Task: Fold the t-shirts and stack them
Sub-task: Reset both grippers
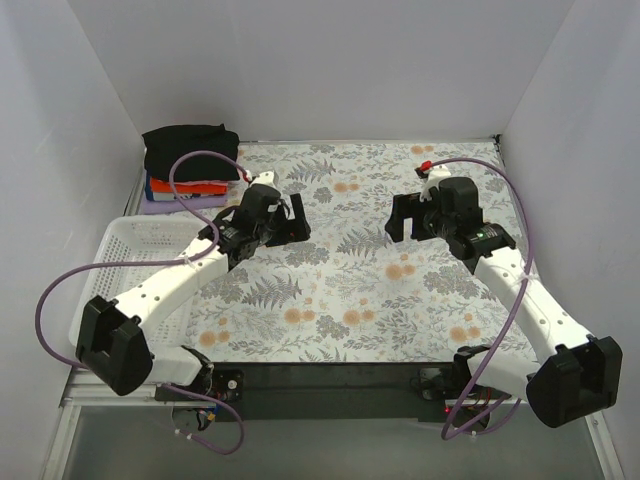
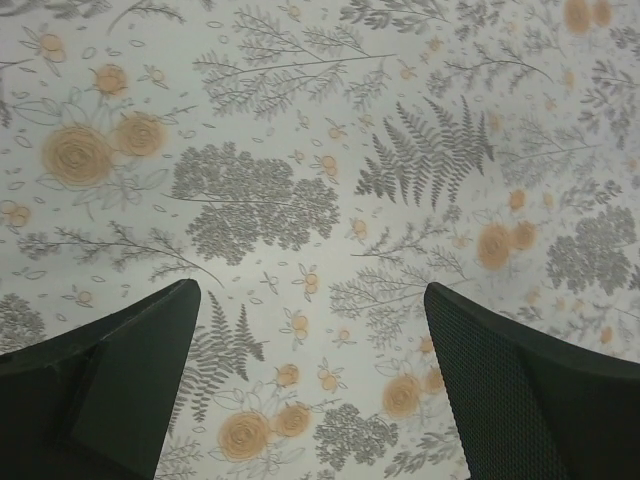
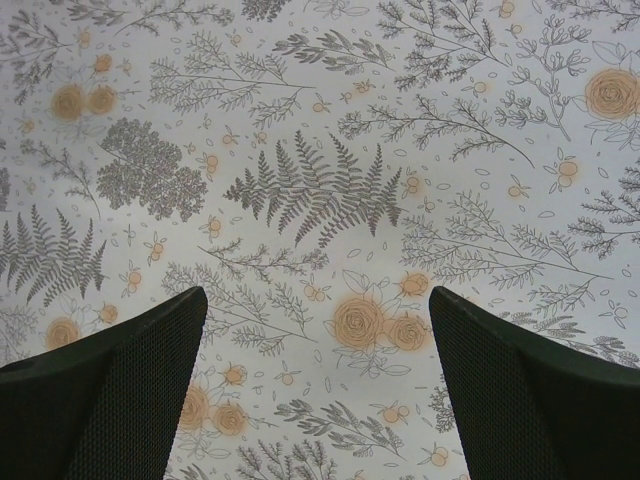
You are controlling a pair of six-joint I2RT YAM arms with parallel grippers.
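Observation:
Folded t-shirts lie stacked at the back left corner: a black one [image 1: 190, 150] on top, an orange one [image 1: 188, 187] under it, a blue one [image 1: 160, 185] and a lilac one [image 1: 180, 203] at the bottom. No pink one shows. My left gripper [image 1: 285, 222] is open and empty above the tablecloth, to the right of the stack. My right gripper [image 1: 407, 220] is open and empty over the cloth at the right. Both wrist views show only the flowered cloth between the open fingers [image 2: 110, 380] [image 3: 530, 390].
A white mesh basket [image 1: 130, 260] stands at the left edge, partly under the left arm. The flower-patterned grey tablecloth [image 1: 350, 290] covers the table. White walls close in the back and both sides. Purple cables loop from both arms.

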